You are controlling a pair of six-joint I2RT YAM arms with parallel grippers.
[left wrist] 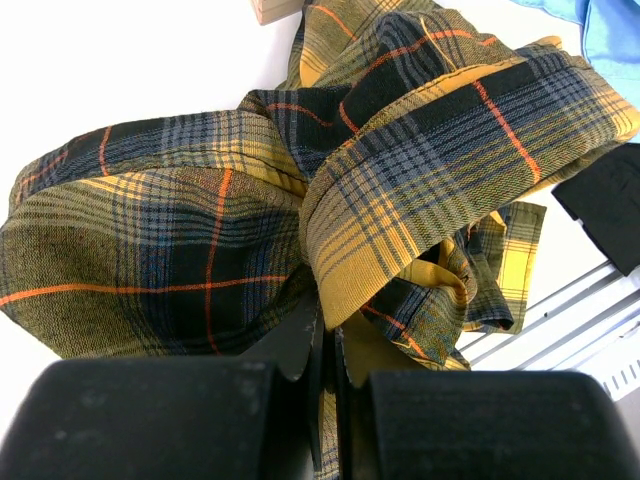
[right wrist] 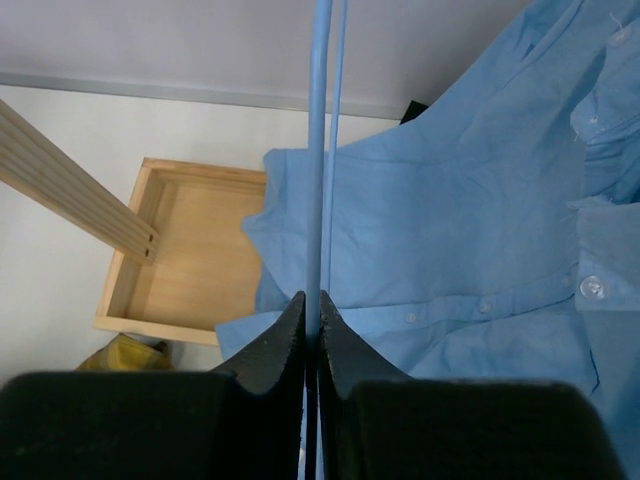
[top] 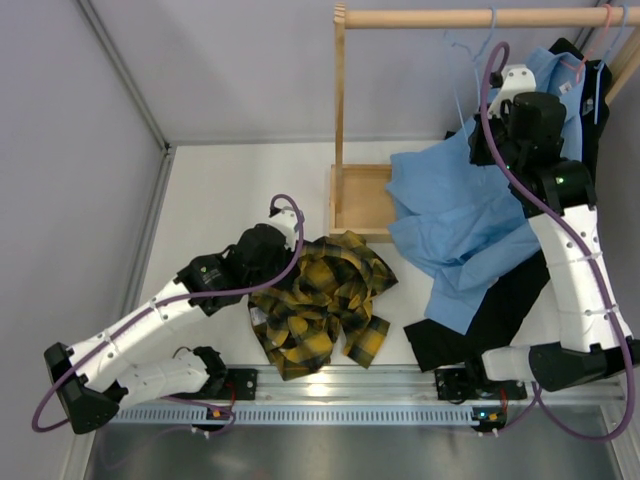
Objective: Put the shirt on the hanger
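The yellow and black plaid shirt (top: 320, 305) lies crumpled on the table near the front edge. My left gripper (top: 293, 273) sits at its upper left edge. In the left wrist view this gripper (left wrist: 332, 335) is shut on a fold of the shirt (left wrist: 200, 240). The pale blue hanger (top: 470, 55) hangs from the wooden rod at the back right. My right gripper (top: 497, 88) is raised beside it. In the right wrist view its jaws (right wrist: 312, 312) are shut on the hanger's thin wire (right wrist: 319, 150).
A wooden rack has a rod (top: 440, 17), a post (top: 340, 110) and a box-like base (top: 362, 200). A plain light blue shirt (top: 460, 220) drapes over a black garment (top: 480, 320) on the right. A pink hanger (top: 603, 28) hangs at the far right.
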